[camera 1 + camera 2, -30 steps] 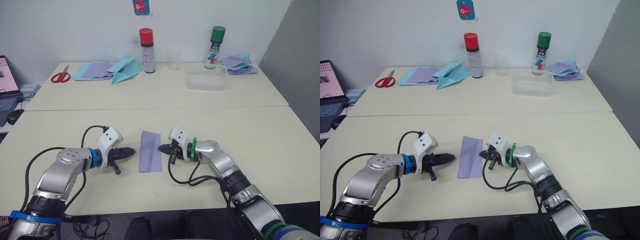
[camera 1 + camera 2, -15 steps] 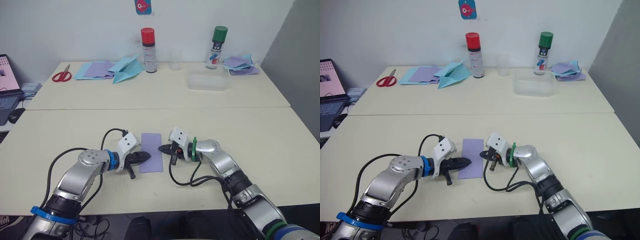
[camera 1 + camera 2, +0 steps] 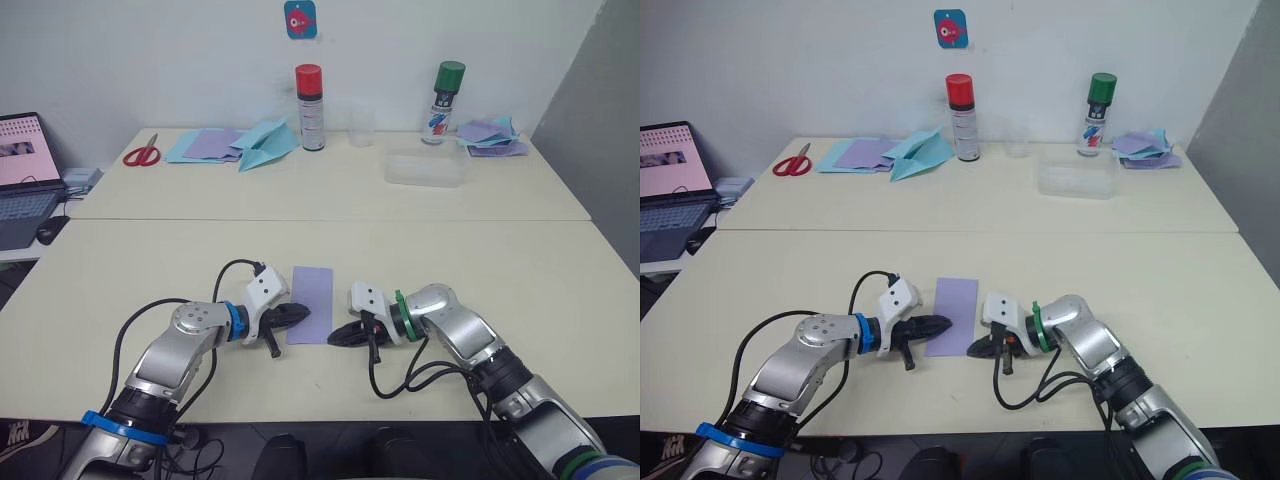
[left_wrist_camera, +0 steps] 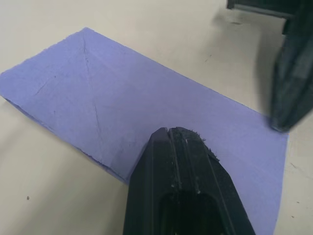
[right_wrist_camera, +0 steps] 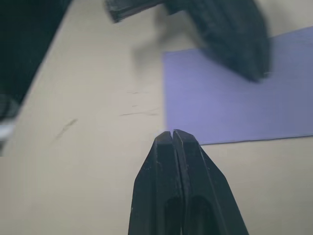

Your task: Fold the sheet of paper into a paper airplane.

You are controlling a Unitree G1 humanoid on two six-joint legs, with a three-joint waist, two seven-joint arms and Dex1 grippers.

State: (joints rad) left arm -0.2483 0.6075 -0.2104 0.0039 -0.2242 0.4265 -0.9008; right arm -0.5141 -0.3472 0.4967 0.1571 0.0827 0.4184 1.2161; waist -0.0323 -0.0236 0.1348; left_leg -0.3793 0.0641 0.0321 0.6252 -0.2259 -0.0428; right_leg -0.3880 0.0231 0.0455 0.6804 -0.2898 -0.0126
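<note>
- Lavender-purple sheet of paper, folded to a narrow creased rectangle, lies flat on the near cream tabletop, between the two grippers.
- Left gripper, two black fingers, has its fingers pressed together with nothing between them; its tip rests over the sheet's left long edge, near the near end. The left wrist view shows diagonal crease lines on the sheet ahead of the tip.
- Right gripper, two black fingers, also has its fingers closed together, empty. Its tip sits just beside the sheet's near right corner, on bare table; whether it touches the paper edge cannot be told.
- The two gripper tips point toward each other and are near but apart.
- Far table, left side: red-handled scissors, flat light blue and purple sheets, and a larger light blue folded paper airplane.
- Far table, centre and right: red-capped spray can, clear plastic cup, green-capped spray can, clear rectangular plastic box, loose pile of purple and blue papers.
- Open laptop stands at the far left.
</note>
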